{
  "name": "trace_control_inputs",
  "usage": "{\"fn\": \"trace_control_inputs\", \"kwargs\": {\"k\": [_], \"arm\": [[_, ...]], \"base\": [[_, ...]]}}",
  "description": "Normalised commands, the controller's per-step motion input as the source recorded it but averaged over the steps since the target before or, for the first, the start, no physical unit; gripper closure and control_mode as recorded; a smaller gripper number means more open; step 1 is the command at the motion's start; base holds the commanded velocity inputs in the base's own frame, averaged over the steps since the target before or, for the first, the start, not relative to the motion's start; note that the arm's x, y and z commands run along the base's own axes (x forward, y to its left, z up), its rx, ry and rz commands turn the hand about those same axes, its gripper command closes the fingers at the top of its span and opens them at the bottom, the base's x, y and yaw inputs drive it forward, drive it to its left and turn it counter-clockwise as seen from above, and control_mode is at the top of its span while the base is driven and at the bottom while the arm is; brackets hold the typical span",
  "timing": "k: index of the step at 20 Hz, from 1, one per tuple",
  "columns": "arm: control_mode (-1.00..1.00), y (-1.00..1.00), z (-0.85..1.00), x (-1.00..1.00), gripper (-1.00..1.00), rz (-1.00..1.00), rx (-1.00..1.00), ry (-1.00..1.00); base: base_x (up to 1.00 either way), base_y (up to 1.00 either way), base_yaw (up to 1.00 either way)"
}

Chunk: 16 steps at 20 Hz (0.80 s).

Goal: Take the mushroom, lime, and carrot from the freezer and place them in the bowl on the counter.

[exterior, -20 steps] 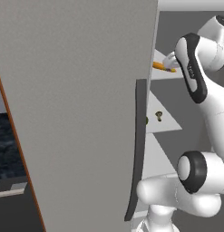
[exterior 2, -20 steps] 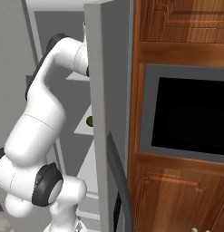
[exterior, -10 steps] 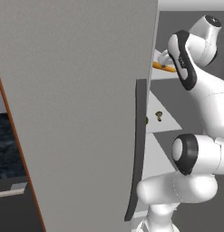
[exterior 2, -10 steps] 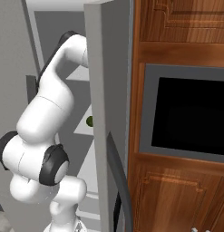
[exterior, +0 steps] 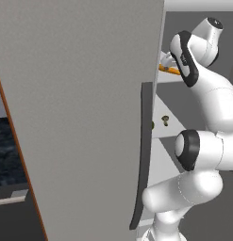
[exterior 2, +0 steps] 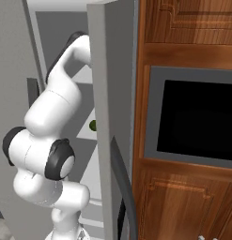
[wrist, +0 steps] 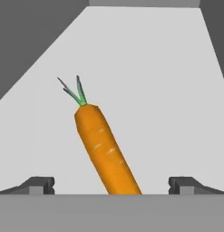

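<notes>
Hand view: the carrot (wrist: 104, 149) lies on a white freezer shelf (wrist: 177, 90), leafy tuft pointing away.

The tool (wrist: 111, 183) hangs released, its tips spread wide either side of the carrot's thick body, not touching it. On lower shelves sit the mushroom (exterior: 165, 119) and the lime (exterior 2: 93, 125), beside the freezer's (exterior: 80, 94) open grey door.

Flat even rendered light, soft shading, no glare; edges slightly soft, no distortion.

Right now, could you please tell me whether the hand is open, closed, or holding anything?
Hand: open and holding nothing, its fingertips spread wide either side of the carrot lying on the white freezer shelf.
</notes>
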Motion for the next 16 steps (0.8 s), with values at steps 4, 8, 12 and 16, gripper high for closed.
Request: {"fn": "trace_control_inputs", "kwargs": {"k": [4,8,12,16], "arm": [[-1.0,0.0,-0.09,0.03,-1.0,0.04,0.0,0.0],[-1.0,0.0,-0.13,0.07,-1.0,0.05,0.0,0.0],[-1.0,0.0,-0.21,0.11,-1.0,0.05,0.0,0.0],[-1.0,0.0,-0.16,0.17,-1.0,0.05,0.0,0.0]], "base": [[0.0,0.0,0.0],[0.0,0.0,0.0],[0.0,0.0,0.0],[0.0,0.0,0.0]]}}
